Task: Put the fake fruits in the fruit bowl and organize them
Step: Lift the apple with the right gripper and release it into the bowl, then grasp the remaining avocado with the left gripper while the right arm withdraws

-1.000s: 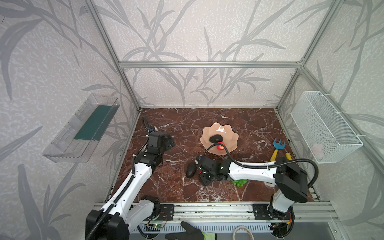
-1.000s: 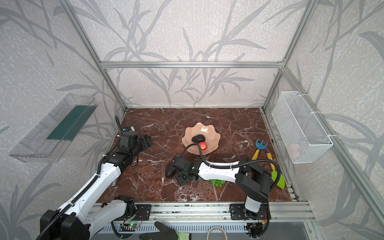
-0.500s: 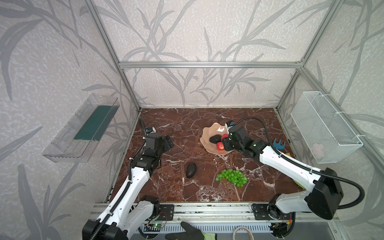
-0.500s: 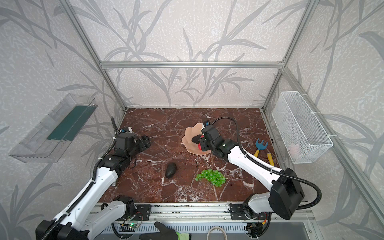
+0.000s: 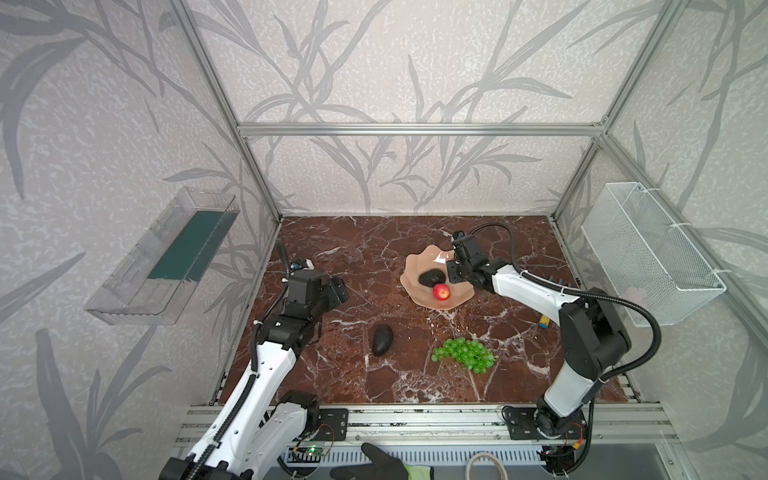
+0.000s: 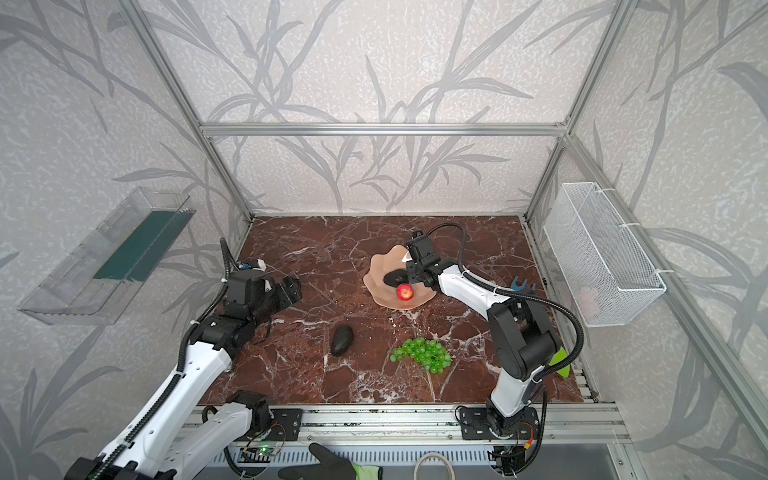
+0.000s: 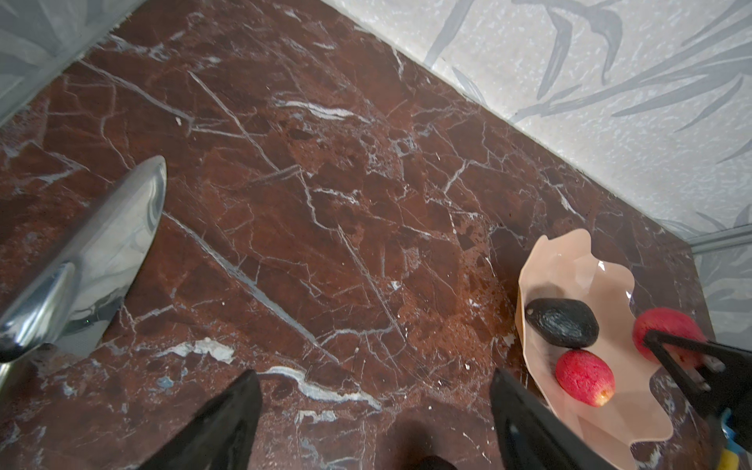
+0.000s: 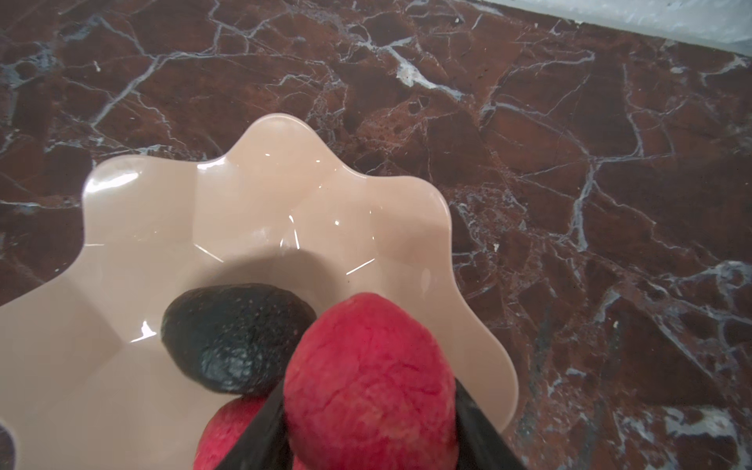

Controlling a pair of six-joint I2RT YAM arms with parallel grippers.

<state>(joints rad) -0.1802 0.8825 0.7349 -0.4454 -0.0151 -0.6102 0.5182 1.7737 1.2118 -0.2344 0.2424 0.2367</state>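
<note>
Fruit bowl (image 5: 413, 266), peach-pink, glossy, wavy-rimmed: set on red-brown marble tabletop (image 5: 357, 257), right of centre and toward the back wall in both top views (image 6: 378, 270). Contents: one dark avocado (image 5: 430, 277) lying on its side; one red apple (image 5: 441, 292) just beside it, nearer the front rim. Second red apple (image 8: 370, 374): clamped between the black fingers of the right gripper (image 5: 454, 275), poised over the bowl's right side next to the avocado; contact with the bowl floor not determinable. Second avocado (image 5: 382, 340): loose on the marble, front of centre, well apart from the bowl. Green grape bunch (image 5: 463, 354): loose on the marble, to the right of that avocado, apart from it. Left gripper (image 7: 373, 374): jaws spread wide, nothing between them, held over bare marble at the left of the table, well apart from all fruit. Shiny metal trowel blade (image 7: 101, 244): visible in the left wrist view, near the left gripper. Blue hand fork (image 6: 523, 284) and green leaf-shaped scoop (image 6: 559, 363): along the right edge, partly hidden behind the right arm. White wire mesh basket (image 5: 648, 249): on the right wall. Clear plastic tray (image 5: 162, 257): on the left wall.
</note>
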